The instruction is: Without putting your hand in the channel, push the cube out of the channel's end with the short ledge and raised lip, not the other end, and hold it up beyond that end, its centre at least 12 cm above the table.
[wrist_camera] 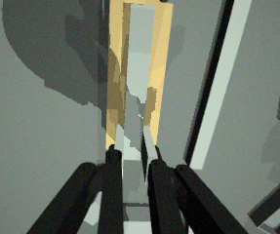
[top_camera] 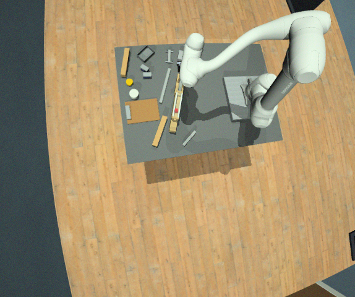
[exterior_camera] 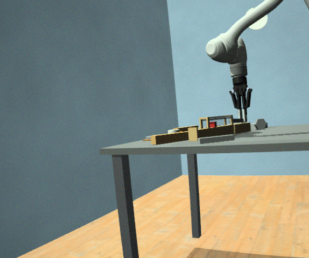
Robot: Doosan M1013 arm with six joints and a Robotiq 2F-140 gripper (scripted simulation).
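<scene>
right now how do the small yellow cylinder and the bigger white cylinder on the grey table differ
Colour: the small yellow cylinder is bright yellow, the white cylinder is off-white. Size: the yellow one looks narrower from above, the white one wider. Place: the yellow one sits close to the end of the long wooden bar, the white one close to the flat brown board. Both stand upright on the grey table, apart from each other and away from the gripper.

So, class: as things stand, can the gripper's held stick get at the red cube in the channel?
Probably yes. The gripper holds a grey stick lined along the channel, toward the red cube; nothing visible blocks it.
</scene>
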